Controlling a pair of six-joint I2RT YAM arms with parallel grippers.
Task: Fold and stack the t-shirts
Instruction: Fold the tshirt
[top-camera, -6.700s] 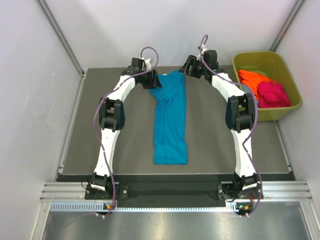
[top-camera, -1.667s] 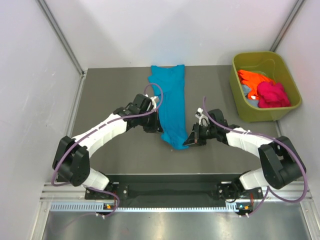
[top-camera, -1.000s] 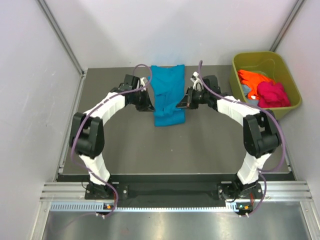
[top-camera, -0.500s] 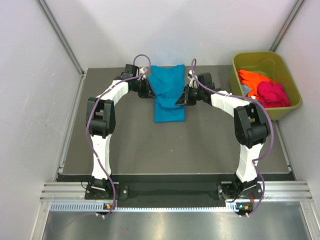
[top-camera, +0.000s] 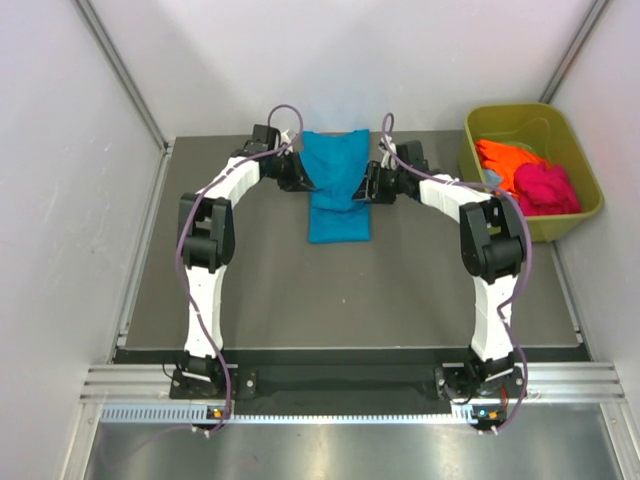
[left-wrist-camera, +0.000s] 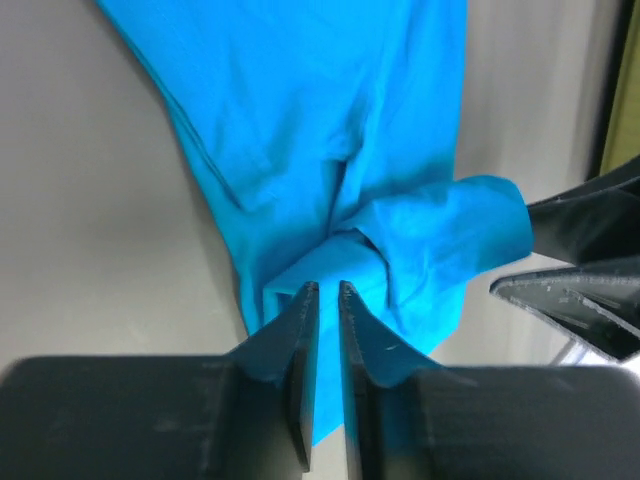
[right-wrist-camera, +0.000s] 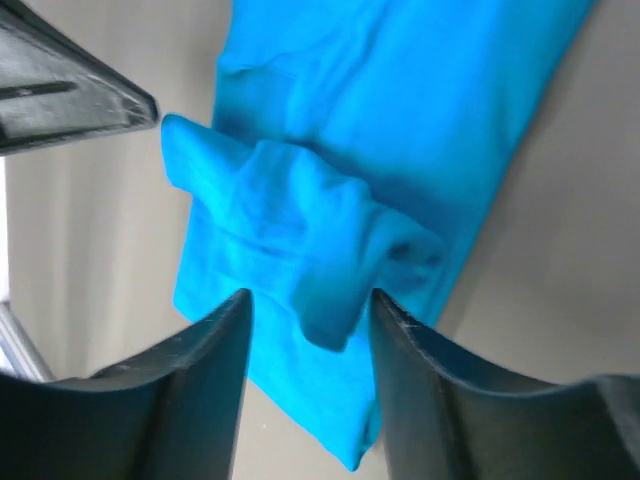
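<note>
Teal shirt (top-camera: 337, 190) sat at the far middle of the table (top-camera: 250, 290), a narrow strip doubled over on itself, both arms stretched out to it. Left gripper (left-wrist-camera: 327, 288) was at the shirt's left edge and right gripper (right-wrist-camera: 310, 295) was at its right edge, facing each other across the cloth.

On the left wrist view the jaws were down to a thin slit. A rolled lip of teal was bunched right at the tips, and I could not tell whether any cloth was pinched in there.

The right side was clearer. Its fingers (right-wrist-camera: 225, 340) stood well apart, straddling a puckered hump of cloth and gripping nothing.

Over on the right, the tub (top-camera: 531, 170) held the orange shirt (top-camera: 503, 160), the pink shirt (top-camera: 545, 188) and a grey-blue one, all loose and unfolded.

So this looked like the tail end of the crosswise fold, the set-down. The top layer lay over the bottom one but was not flat. It was lumpy along the carried edge, and the near end showed wider than the layer above.

The next move would call for the left jaws to be fully clear of that rolled lip. After that, both arms would need to lift straight up and back, so neither finger dragged the top layer off. A smoothing press on the hump might help. Three shirts were waiting in the tub, and by my reckoning the task was not yet half done.
</note>
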